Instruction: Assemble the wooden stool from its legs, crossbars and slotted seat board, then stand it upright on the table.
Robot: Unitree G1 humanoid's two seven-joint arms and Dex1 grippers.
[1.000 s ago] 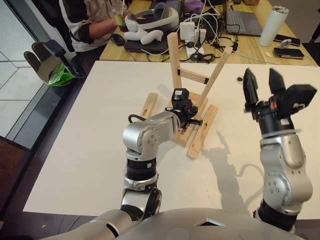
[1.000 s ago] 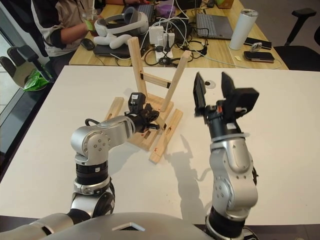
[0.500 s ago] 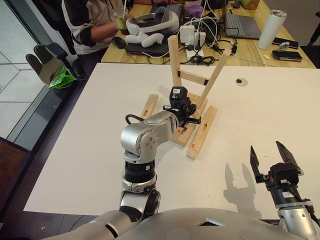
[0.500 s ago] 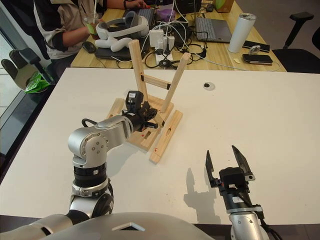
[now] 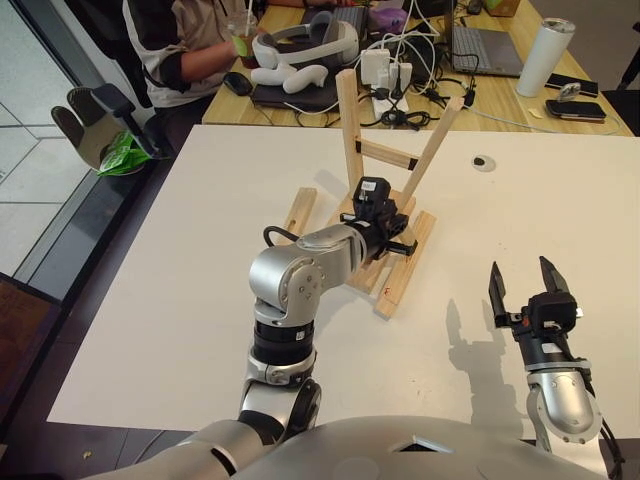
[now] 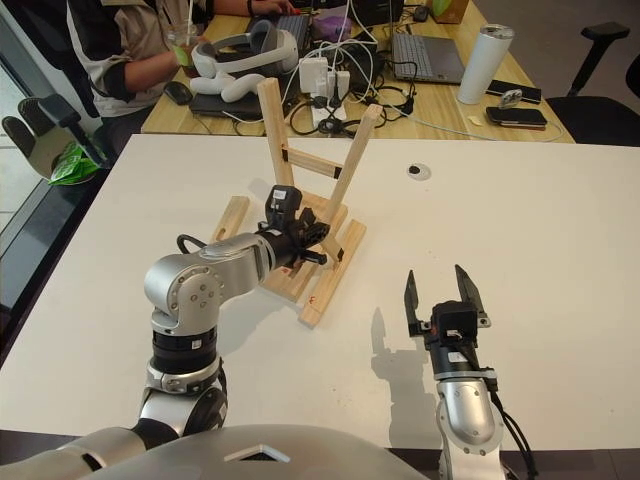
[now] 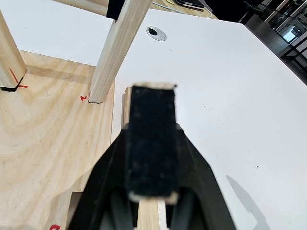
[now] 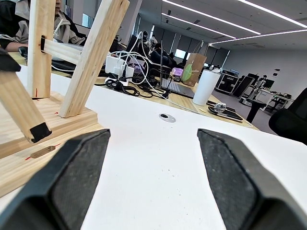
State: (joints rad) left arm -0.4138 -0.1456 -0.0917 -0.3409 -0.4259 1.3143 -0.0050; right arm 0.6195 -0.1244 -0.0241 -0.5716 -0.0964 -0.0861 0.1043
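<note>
The slotted seat board (image 5: 366, 279) lies flat on the white table. Two legs (image 5: 348, 120) (image 5: 432, 148) stand up from it, joined by a crossbar (image 5: 388, 153). My left gripper (image 5: 392, 230) hovers over the board's right side, shut on a short wooden piece with a black pad on its end (image 7: 151, 143), close to the base of the right-hand leg (image 7: 112, 52). A loose slotted leg (image 5: 407, 262) lies along the board's right edge, and another wooden piece (image 5: 298, 211) lies on its left. Low at the front right, my right gripper (image 5: 532, 291) is open and holds nothing.
A small dark round object (image 5: 483, 161) sits on the table at the back right. Behind the table, a wooden desk holds a headset (image 5: 300, 45), cables, a laptop and a white tumbler (image 5: 540, 50). A person sits at the far left of that desk.
My right arm has dropped from beside the upright legs to low at the front right, still open. The left gripper has shifted a little right over the board with its piece.
</note>
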